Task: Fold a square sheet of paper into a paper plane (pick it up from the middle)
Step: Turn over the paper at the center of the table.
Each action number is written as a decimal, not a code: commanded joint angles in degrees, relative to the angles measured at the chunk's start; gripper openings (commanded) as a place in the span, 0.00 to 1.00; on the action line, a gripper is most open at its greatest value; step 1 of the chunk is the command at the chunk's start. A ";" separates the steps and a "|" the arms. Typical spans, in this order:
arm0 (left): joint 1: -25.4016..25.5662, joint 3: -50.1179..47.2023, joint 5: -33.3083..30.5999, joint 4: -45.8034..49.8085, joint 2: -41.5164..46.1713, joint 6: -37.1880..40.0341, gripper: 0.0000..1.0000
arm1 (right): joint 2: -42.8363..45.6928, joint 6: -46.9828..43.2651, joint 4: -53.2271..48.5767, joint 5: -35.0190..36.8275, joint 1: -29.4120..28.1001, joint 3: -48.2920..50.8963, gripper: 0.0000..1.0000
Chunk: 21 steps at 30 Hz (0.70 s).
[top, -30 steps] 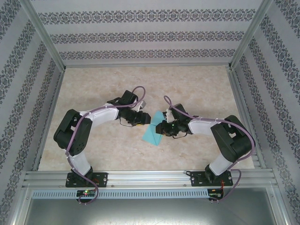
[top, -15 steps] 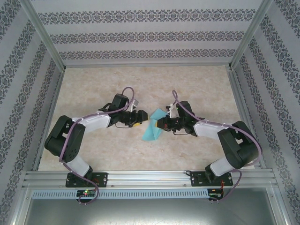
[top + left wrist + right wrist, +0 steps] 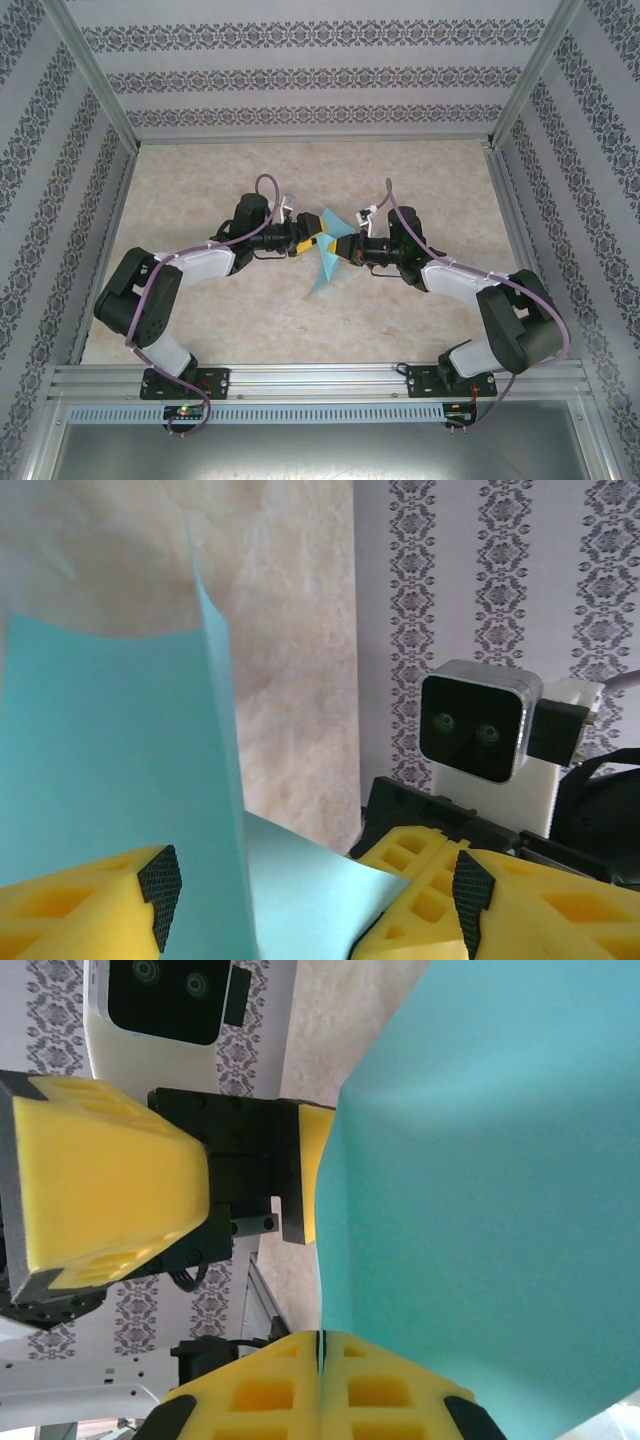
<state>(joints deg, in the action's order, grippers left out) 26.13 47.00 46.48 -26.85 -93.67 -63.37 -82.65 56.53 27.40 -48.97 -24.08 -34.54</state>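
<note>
The square sheet of paper [image 3: 324, 266], turquoise and folded along a crease, hangs edge-on above the table between both grippers, tapering to a point toward the near side. My right gripper [image 3: 341, 247] is shut on its edge; in the right wrist view the yellow fingers [image 3: 320, 1355] meet with the paper [image 3: 500, 1180] rising past them. My left gripper [image 3: 311, 243] faces it, open. In the left wrist view its fingertips [image 3: 310, 890] stand wide apart on either side of the paper [image 3: 100, 760] without pinching it, and the right gripper [image 3: 415, 865] holds the paper's corner.
The beige marbled table [image 3: 400, 180] stretches around the arms. Patterned walls [image 3: 320, 75] close in the far side and both flanks. An aluminium rail [image 3: 320, 380] carrying both arm bases runs along the near edge.
Both grippers moved toward the far side. The paper went from lying on the table to hanging between them. The right jaws closed on it; the left jaws opened wider.
</note>
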 commanded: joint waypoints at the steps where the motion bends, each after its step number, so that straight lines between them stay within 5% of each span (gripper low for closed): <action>1: 1.42 3.00 2.20 -5.06 -1.41 -2.50 0.75 | 0.51 3.02 6.44 -1.64 1.40 1.69 0.01; 21: 2.70 6.65 4.65 7.07 -1.78 4.22 0.63 | -3.20 6.96 11.62 -1.57 3.96 4.39 0.02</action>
<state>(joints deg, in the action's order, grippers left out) 28.14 51.92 50.19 -24.34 -95.55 -63.20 -85.67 63.18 36.69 -49.82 -20.58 -30.98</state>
